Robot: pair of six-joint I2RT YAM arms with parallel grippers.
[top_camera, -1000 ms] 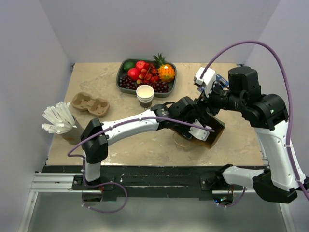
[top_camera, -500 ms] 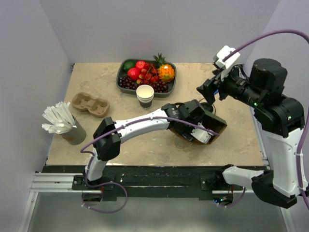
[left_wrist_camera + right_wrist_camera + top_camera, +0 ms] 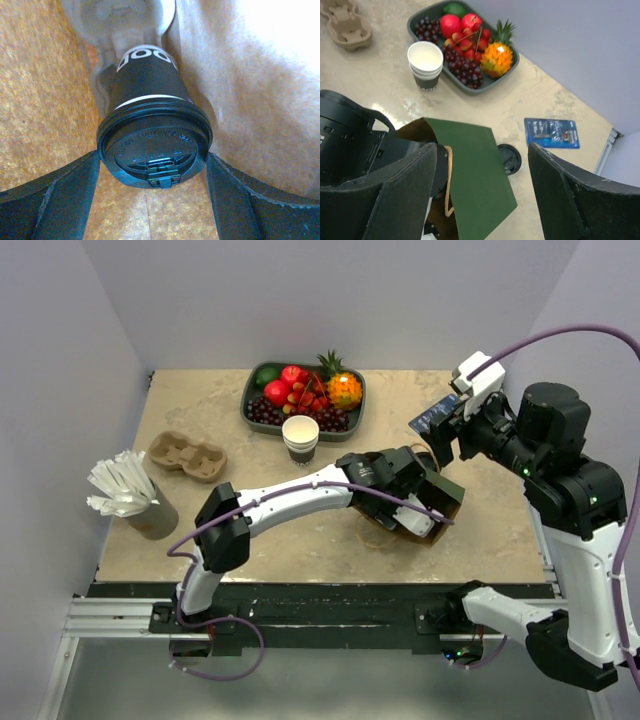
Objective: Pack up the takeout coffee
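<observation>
Left gripper (image 3: 152, 157) is buried inside the brown paper bag (image 3: 470, 175), which sits right of centre in the top view. On the left wrist cam you can see the takeout coffee (image 3: 152, 125) right in the middle of the frame, with bag paper all around it. It's a cup with a dark wrap, a white band and a black lid, and the lid faces the camera. The 2 fingers (image 3: 50, 200) come in from the lower corners and press against the lid rim on both sides, so the jaws are closed around the cup just wide enough to fit it. The far end of the cup sits against something pale grey and moulded at the top of that frame, can't tell what it is.

Right gripper (image 3: 482, 150) hangs up in the air above the bag with its jaws spread wide and nothing in them. Its cam looks down on the bag's green panel.

Other stuff on the table (image 3: 200, 530):
- a loose black lid (image 3: 509, 157) just right of the bag
- a blue packet (image 3: 552, 132) a bit further up and right
- a stack of white cups (image 3: 425, 62) just in front of the fruit tray (image 3: 245, 398) at the top centre
- a cardboard cup carrier (image 3: 347, 25) in the upper left corner of the right wrist view
- a cup full of white wrapped sticks (image 3: 125, 490) far left in the top view
</observation>
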